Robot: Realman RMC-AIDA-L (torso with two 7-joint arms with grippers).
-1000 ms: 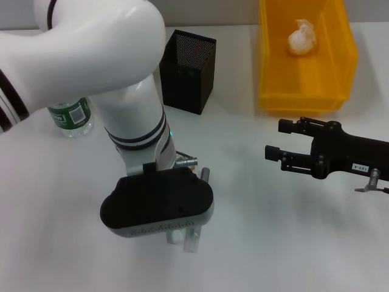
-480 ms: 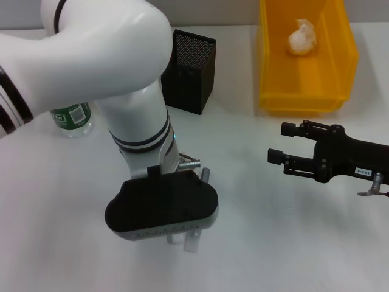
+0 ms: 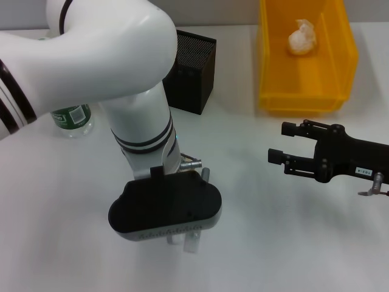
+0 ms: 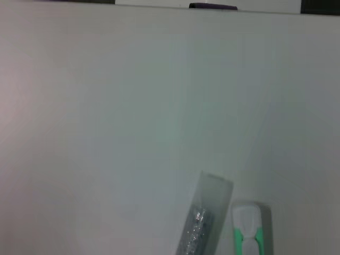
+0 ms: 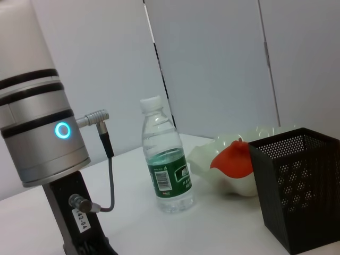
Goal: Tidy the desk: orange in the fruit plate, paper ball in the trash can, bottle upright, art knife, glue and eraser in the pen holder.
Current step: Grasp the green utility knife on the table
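My left gripper (image 3: 164,210) hangs low over the table's front middle; its black housing hides what is under it. A whitish piece (image 3: 189,241) sticks out below it. The left wrist view shows a clear-capped stick (image 4: 204,223) and a white-and-green item (image 4: 249,231) lying side by side on the table. The black mesh pen holder (image 3: 191,70) stands behind. The paper ball (image 3: 302,35) lies in the yellow bin (image 3: 304,97). The bottle (image 5: 166,159) stands upright. The orange (image 5: 232,159) sits in the pale fruit plate (image 5: 202,156). My right gripper (image 3: 281,141) is open and empty at the right.
The bottle also shows at the left of the head view (image 3: 72,117), partly behind my left arm. The pen holder (image 5: 297,191) stands next to the fruit plate in the right wrist view. White table surface lies between the two grippers.
My left arm has leaned slightly to the right, its fingertips staying in place. My right gripper shifted a little to the right, then held still.
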